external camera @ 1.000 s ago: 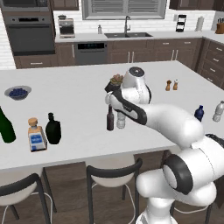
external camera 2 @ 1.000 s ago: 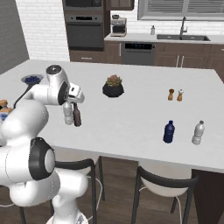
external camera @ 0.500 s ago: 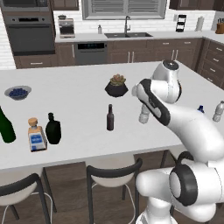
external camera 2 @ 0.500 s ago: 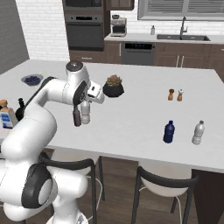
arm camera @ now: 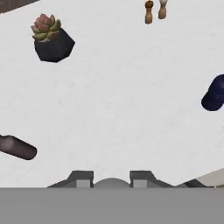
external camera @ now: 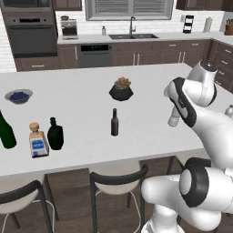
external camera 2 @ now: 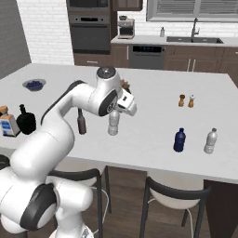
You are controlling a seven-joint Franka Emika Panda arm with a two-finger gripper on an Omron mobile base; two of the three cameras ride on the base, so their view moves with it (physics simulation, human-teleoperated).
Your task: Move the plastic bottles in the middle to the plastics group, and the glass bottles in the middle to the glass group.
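Small clear water bottle [external camera 2: 113, 122] clamped in pincer [external camera 2: 116, 113], above counter [external camera 2: 153, 125], beside slim brown bottle [external camera 2: 82, 122]

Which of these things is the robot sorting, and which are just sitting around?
Part of the job: small water bottle, slim brown bottle, squat black bottle, dark blue bottle, taller clear bottle, green bottle, blue-labelled bottle.
Just lying about: potted plant, blueberry bowl, shakers.
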